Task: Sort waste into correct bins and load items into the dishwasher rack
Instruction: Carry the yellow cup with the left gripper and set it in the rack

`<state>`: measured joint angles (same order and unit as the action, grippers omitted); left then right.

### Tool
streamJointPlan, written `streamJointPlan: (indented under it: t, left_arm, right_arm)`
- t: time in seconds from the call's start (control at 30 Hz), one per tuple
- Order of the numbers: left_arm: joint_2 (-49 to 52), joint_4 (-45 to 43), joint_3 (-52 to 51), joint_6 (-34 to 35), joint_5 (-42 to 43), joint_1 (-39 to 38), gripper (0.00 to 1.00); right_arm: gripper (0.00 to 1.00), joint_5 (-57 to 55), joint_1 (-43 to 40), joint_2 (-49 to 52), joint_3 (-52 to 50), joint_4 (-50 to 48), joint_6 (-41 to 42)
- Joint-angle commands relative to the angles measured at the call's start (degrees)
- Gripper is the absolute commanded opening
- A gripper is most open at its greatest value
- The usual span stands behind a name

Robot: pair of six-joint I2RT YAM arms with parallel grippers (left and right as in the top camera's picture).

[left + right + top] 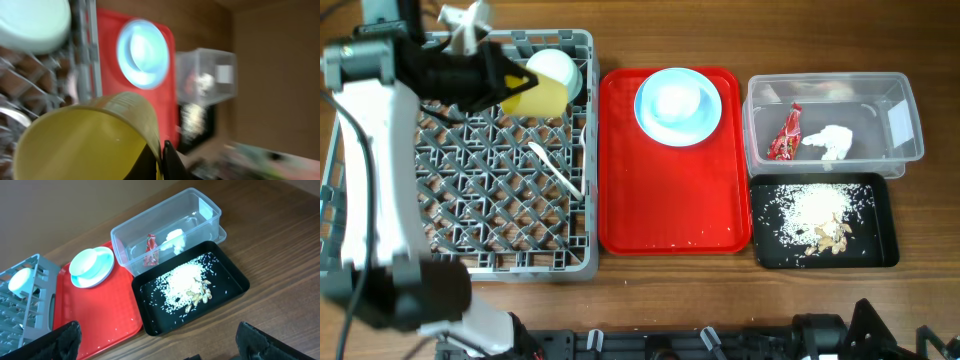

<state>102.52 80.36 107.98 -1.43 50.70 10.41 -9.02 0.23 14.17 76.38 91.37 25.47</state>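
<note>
My left gripper (pixel 508 85) is shut on the wall of the small yellow cup (pixel 542 96) and holds it over the far right part of the grey dishwasher rack (pixel 470 262). In the blurred left wrist view the jaws (pixel 161 161) pinch the cup's rim (pixel 90 135). The pale bowl (pixel 555 68) sits in the rack's far right corner. A white utensil (pixel 556 170) lies on the pegs. The light-blue plate (pixel 678 105) is on the red tray. The red wrapper (pixel 785 135) and white napkin (pixel 830 142) lie in the clear tub (pixel 905 150). Rice scraps (pixel 818 208) lie in the black tray (pixel 885 245). My right gripper (pixel 160 342) is open and empty over the table's front edge.
The flat red serving tray (pixel 660 210) lies between the rack and the bins, with a few rice grains on it. The white mount on my left gripper sticks up at the rack's far edge. The left arm (pixel 370 160) crosses the rack's left side.
</note>
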Motion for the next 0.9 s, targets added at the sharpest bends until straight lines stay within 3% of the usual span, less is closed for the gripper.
streamJointPlan:
  t: [0.0, 0.07, 0.3, 0.67, 0.87]
  left_arm:
    - [9.55, 4.96, -0.35, -12.37, 18.67, 6.60, 0.04]
    - [15.45, 8.11, -0.37, -17.07, 21.57, 9.05, 0.04]
    - [26.67, 10.29, -0.42, -20.90, 21.24, 10.01, 0.04]
    - [29.40, 7.56, -0.44, -20.35, 10.62, 11.43, 0.04]
    - [29.40, 7.76, -0.44, -13.07, 0.42, 14.21, 0.04]
  right_arm:
    - [1.00, 0.07, 0.02, -0.42, 0.11, 0.02, 0.20]
    - [1.00, 0.07, 0.02, -0.42, 0.11, 0.02, 0.20]
    - [0.99, 0.07, 0.00, -0.42, 0.11, 0.02, 0.20]
    - [1.00, 0.07, 0.00, -0.42, 0.11, 0.02, 0.22]
    - [1.00, 0.07, 0.02, -0.42, 0.11, 0.02, 0.22]
